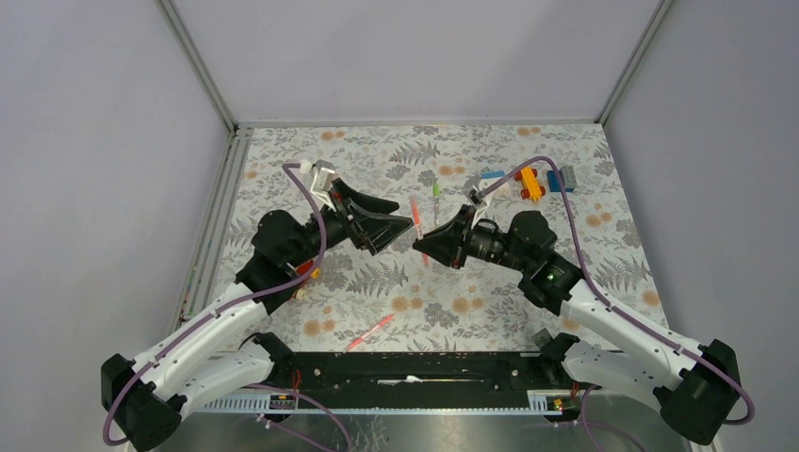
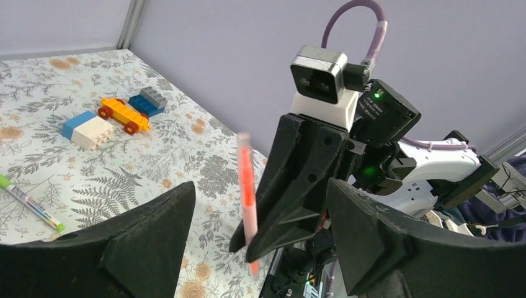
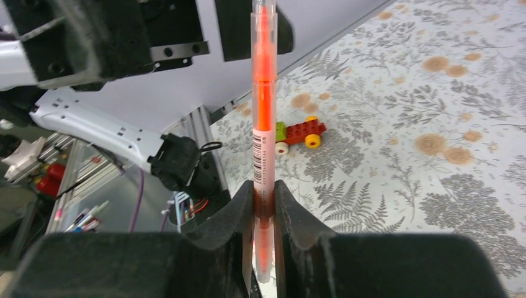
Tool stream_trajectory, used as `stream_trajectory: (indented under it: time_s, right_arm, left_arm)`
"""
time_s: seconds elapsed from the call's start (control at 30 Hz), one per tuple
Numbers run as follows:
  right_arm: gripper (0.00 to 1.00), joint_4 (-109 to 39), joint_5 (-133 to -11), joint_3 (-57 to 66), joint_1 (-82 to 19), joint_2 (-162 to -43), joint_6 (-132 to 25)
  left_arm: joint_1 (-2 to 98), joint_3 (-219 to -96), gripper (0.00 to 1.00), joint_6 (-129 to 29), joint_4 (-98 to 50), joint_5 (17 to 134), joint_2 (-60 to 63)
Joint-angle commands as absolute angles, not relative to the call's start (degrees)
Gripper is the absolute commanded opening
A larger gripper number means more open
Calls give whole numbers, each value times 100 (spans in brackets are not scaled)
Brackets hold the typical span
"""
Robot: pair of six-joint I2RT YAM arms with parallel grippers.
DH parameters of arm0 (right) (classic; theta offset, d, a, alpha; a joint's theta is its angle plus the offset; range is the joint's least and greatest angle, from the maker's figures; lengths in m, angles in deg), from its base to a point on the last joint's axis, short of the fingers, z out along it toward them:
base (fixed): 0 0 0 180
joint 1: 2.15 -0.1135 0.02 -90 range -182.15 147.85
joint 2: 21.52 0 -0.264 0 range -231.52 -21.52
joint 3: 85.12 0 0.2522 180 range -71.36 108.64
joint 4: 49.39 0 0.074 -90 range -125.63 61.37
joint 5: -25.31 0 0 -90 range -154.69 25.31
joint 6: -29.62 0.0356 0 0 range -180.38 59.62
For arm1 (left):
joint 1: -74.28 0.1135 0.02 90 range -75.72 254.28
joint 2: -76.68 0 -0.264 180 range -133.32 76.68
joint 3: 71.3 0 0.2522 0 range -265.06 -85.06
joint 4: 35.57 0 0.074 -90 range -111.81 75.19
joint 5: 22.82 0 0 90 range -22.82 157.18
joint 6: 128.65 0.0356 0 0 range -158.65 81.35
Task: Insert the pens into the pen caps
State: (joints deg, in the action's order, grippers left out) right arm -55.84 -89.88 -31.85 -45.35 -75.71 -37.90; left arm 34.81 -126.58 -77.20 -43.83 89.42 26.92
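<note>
Robot lab test cell, not home or shop. Plain lilac-grey wall panels (image 1: 415, 56) close off space ahead of and beside left gripper (image 1: 405, 217) and right gripper (image 1: 421, 243). Bare aluminium frame posts (image 1: 200, 71) at corners. Beneath grippers: floral-printed tablecloth (image 1: 396, 311) as staged worktop. Behind them: black metal mounting rail (image 1: 415, 367), purple sheathed cable (image 2: 330, 23). Ahead of right gripper, past table edge: grey metal rail (image 3: 198, 121), tangled wires (image 3: 208, 147).

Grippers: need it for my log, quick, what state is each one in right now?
Left gripper: open, gripping nothing.
Right gripper: shut on the orange pen.
</note>
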Motion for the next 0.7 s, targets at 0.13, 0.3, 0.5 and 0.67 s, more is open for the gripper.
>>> stream_trajectory:
  time_s: [0.13,0.3,0.5,0.67]
  right_arm:
    - [0,-5997,-9891,-3218,-4563,-7464,-3589]
    - [0,-6013,-10063,-3240,-4563,-7456,-3595]
    - [0,-6032,-10122,-3205,-4562,-7507,-3625]
    - [0,-6026,-10125,-3185,-4558,-7519,-3635]
  left_arm:
    - [3490,-13250,67,-7723,-4394,9087,2355]
    - [3495,-13399,54,-7733,-4361,9161,2264]
    - [3490,-13346,40,-7713,-4338,9227,2170]
    - [3491,-13297,27,-7724,-4365,9232,2166]
